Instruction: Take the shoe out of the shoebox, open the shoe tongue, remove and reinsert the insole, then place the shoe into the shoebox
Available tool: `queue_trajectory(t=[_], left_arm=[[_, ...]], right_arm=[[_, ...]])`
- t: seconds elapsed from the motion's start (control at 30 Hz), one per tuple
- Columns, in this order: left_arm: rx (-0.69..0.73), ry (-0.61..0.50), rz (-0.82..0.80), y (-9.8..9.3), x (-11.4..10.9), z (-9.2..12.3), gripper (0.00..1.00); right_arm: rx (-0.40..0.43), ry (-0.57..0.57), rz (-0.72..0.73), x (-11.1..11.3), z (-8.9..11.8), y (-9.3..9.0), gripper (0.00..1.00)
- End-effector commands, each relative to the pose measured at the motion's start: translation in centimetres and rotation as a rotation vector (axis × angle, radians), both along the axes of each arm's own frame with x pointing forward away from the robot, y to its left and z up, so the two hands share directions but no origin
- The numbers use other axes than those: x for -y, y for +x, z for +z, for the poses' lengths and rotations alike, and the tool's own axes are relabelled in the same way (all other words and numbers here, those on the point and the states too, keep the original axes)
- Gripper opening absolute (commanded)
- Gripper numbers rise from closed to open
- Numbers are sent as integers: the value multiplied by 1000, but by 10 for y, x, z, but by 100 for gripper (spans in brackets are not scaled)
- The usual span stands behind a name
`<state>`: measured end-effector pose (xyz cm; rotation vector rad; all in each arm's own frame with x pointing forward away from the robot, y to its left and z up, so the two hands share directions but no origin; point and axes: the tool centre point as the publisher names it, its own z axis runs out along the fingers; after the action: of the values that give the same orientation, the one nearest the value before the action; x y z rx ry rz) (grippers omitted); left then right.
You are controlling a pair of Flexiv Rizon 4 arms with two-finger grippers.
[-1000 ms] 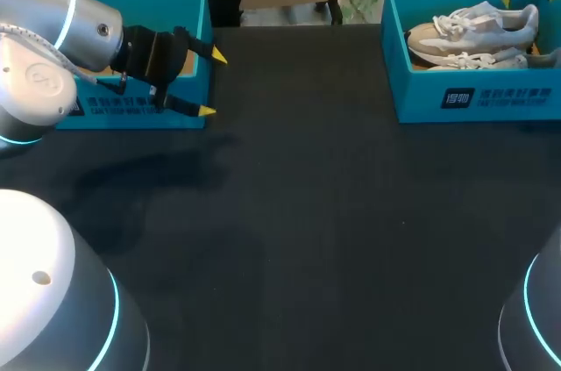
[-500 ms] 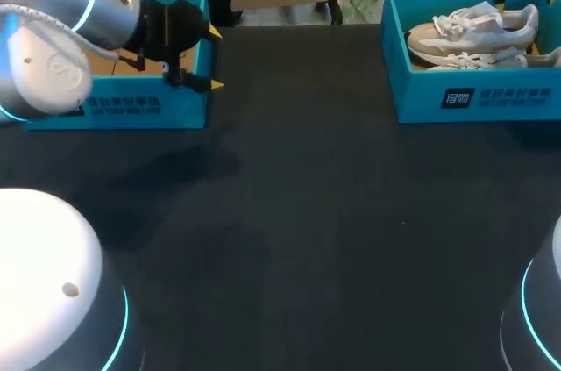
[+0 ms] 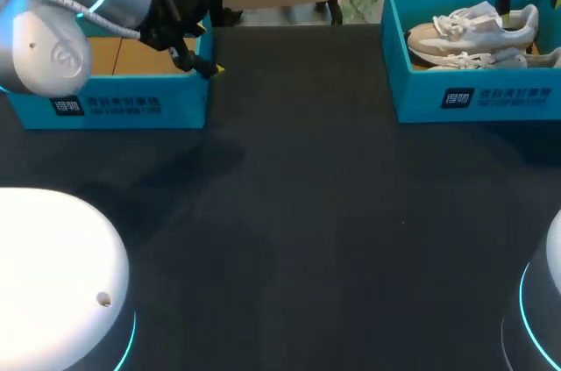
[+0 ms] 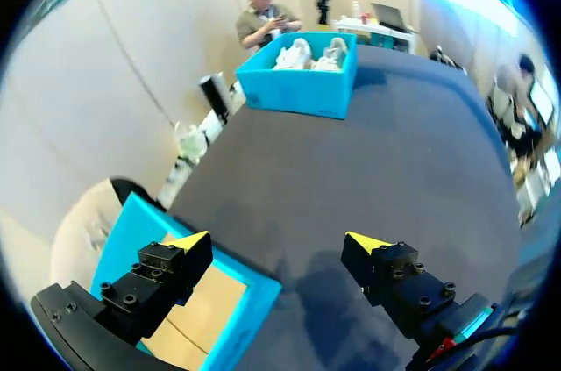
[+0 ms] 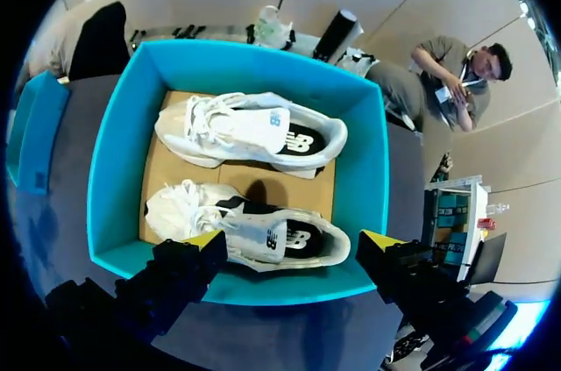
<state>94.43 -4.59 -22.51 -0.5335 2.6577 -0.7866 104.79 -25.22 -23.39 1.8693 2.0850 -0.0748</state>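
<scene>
1. Two white shoes (image 5: 254, 134) lie in the blue shoebox (image 3: 412, 82) at the far right; that fits both a shoe waiting to come out and one already returned.
2. The right gripper (image 5: 294, 244) hangs over the box, fingers spread wide, holding nothing.
3. The left gripper (image 4: 272, 244), also wide and holding nothing, sits over the second box (image 3: 114, 103) at the far left, which looks empty, though only part shows.
4. Between them lies the dark table (image 3: 298, 213).

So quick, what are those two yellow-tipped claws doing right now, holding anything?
Left gripper: open, empty, over the near corner of the empty shoebox.
Right gripper: open, empty, above the shoes.
</scene>
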Motion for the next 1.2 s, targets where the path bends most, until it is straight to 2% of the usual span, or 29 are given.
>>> queue_trajectory(t=[0.03,0.3,0.33,0.43,0.6,0.97,1.2], left_arm=[[-46,100,27,1,3,4,100],[-76,100,42,0,2,4,100],[-143,88,71,-1,0,7,100],[-211,78,143,-3,-4,12,100],[-282,88,242,-4,-10,16,100],[-420,70,485,-8,-32,7,100],[-485,55,657,3,-54,-7,100]], right_arm=[[13,1,3,1,0,-3,100],[18,-1,6,-1,1,-6,100],[-9,23,33,-3,-1,-10,100],[-99,36,38,-8,-5,-22,100],[-144,60,33,-15,-3,-43,100],[-169,119,14,-34,5,-86,100],[-156,127,-36,-39,-1,-111,100]])
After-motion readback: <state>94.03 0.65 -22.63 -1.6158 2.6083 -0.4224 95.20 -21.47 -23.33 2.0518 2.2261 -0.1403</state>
